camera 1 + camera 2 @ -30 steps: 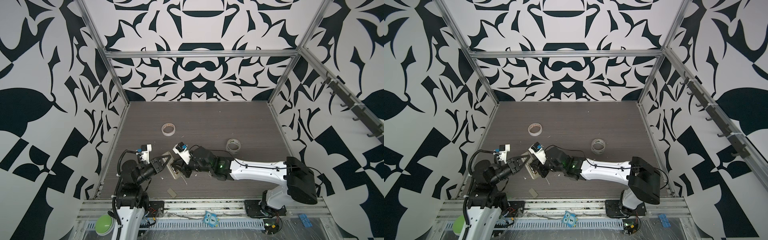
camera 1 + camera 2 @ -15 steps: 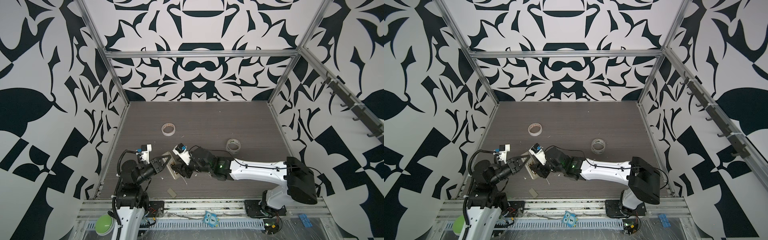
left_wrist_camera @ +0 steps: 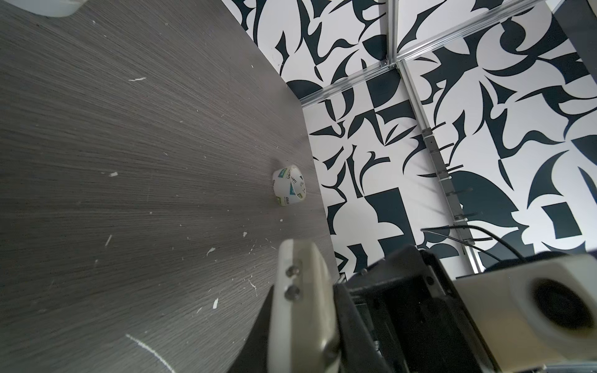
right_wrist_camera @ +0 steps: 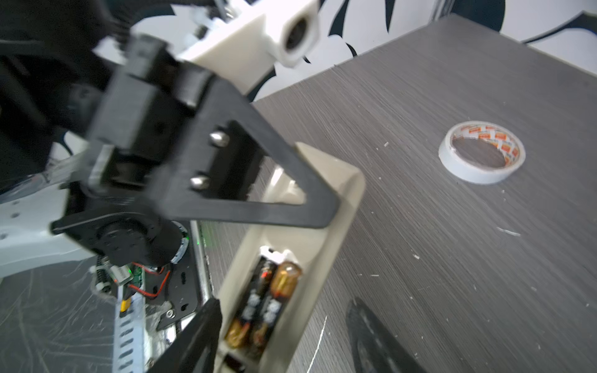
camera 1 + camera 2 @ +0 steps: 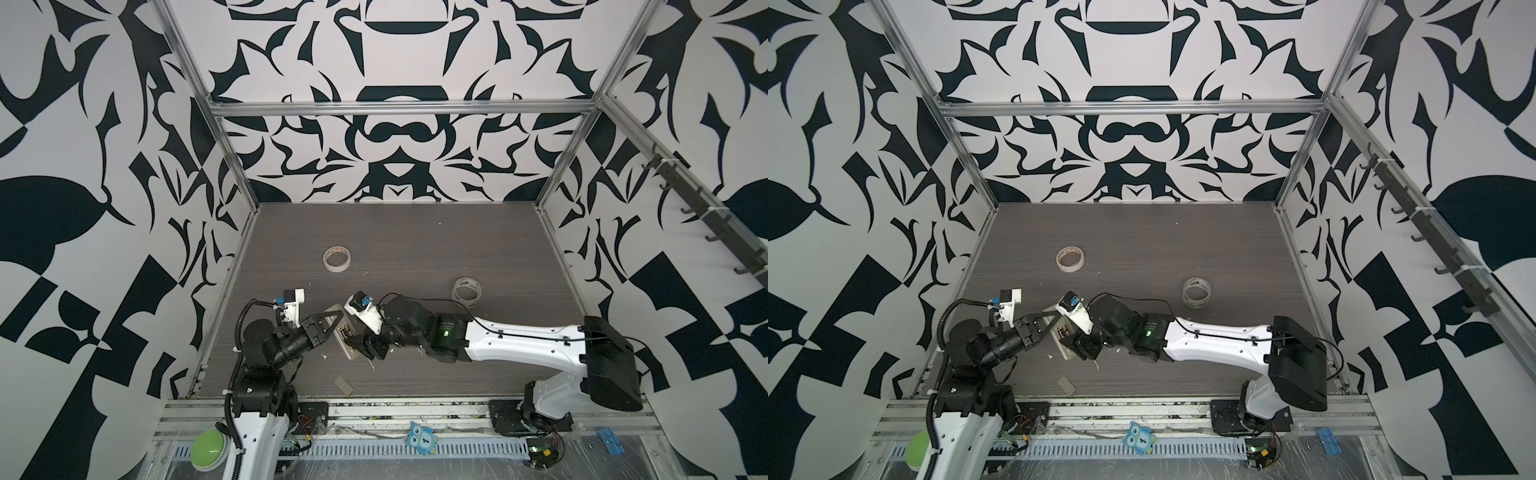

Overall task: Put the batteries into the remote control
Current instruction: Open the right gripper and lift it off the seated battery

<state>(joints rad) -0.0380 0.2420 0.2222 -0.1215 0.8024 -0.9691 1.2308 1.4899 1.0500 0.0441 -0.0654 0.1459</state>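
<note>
The left gripper [image 4: 326, 206] is clamped on the upper part of the remote control [image 4: 323, 258], one black triangular finger lying across the open beige back while the other is hidden behind the body; in both top views the remote is held tilted well above the table [image 5: 415, 249], near the front left of the work area, between the two arms. The right gripper [image 5: 368, 349] is released, its two dark fingers [image 4: 200, 336] spread wide to either side of the remote's lower end; the far finger stands clear of the casing, and whether the near one touches the edge cannot be told. Between them the batteries [image 4: 265, 303] lie side by side in the open compartment of the remote, dark bodies with copper-coloured ends, one copper end up and one down. Further out, a small flat beige piece [image 5: 344, 385] lies on the table near the front edge, apart from both arms. A roll of white tape [image 5: 337, 259] sits toward the middle of the table, and a clear tape roll [image 5: 466, 289] rests just behind the right arm's wrist. White scraps [image 3: 211, 251] are scattered over the grey wood-grain surface
</note>
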